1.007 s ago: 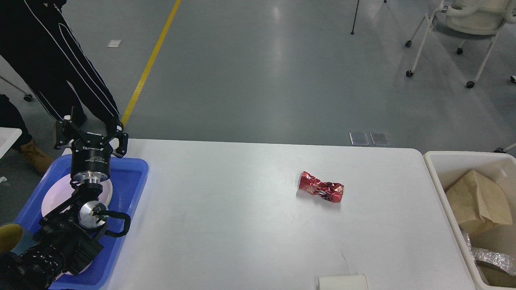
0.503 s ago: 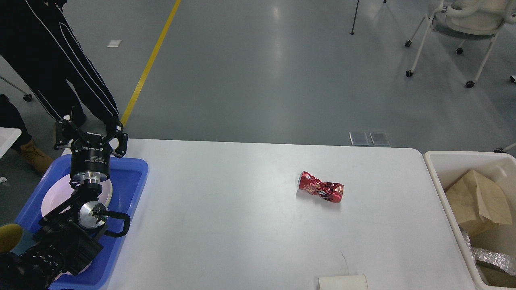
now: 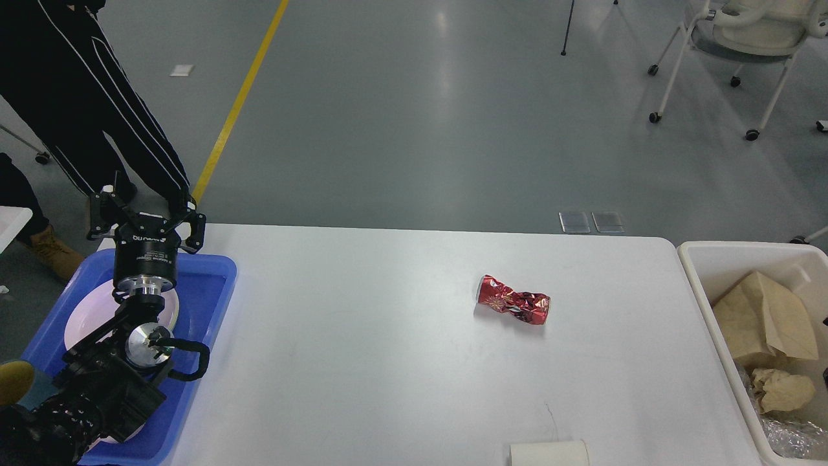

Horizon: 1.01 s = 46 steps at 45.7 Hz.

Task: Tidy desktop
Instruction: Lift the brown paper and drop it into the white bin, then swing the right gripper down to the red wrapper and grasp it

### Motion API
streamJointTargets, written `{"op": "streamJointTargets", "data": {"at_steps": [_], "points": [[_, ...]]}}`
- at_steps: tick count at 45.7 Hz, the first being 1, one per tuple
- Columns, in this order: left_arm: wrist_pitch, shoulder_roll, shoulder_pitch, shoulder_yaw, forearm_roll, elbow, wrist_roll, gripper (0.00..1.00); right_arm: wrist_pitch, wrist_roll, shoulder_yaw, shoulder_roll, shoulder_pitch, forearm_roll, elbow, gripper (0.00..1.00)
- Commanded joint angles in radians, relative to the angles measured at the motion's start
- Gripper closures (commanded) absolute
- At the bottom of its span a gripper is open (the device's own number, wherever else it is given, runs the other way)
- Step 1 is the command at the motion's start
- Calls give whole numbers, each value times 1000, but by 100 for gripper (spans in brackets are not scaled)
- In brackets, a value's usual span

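Head view. My left gripper [image 3: 143, 204] is raised above the far end of the blue tray [image 3: 217, 285], its fingers [image 3: 189, 226] spread wide apart and holding nothing. My right gripper is out of view. The desktop [image 3: 362, 362] spreads to the right of and below these jaws, filling the middle of the view between the tray and the cream bin [image 3: 702, 272]. A crushed red can [image 3: 514, 303] lies on its side right of the desktop's centre, well apart from my left gripper. A white plate [image 3: 81, 317] sits in the tray beneath my arm. Crumpled brown paper [image 3: 763, 317] lies in the bin. A white roll [image 3: 550, 453] sits at the desktop's near edge.
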<state>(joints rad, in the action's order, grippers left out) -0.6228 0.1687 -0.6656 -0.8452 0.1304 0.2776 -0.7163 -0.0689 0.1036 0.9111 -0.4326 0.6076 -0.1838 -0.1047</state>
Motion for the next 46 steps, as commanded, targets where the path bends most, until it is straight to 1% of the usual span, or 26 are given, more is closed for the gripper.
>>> {"op": "streamJointTargets", "data": {"at_steps": [1,5,8,13,15,17,20,25,28,35,40,46], "points": [[0,0,0,-1,0,0,0,3,20,-7,5,18,128,3,5,0],[0,0,0,0,0,0,0,3,81,-12,15,26,269,15,31,0],[0,0,0,0,0,0,0,3,184,-13,26,19,421,30,86,0],[0,0,0,0,0,0,0,3,389,-24,32,17,683,69,223,0],[0,0,0,0,0,0,0,3,446,-36,32,23,771,81,288,0],[0,0,0,0,0,0,0,3,480,-48,32,28,848,96,365,0],[0,0,0,0,0,0,0,3,486,-55,31,43,961,130,523,0],[0,0,0,0,0,0,0,3,489,-55,22,57,1170,227,866,0],[0,0,0,0,0,0,0,3,489,-55,20,80,1262,277,1055,0],[0,0,0,0,0,0,0,3,482,-51,18,137,1373,310,1362,0],[0,0,1,0,0,0,0,3,480,-50,17,144,1391,345,1473,0],[0,0,1,0,0,0,0,3,471,-50,17,152,1367,356,1485,0]]}}
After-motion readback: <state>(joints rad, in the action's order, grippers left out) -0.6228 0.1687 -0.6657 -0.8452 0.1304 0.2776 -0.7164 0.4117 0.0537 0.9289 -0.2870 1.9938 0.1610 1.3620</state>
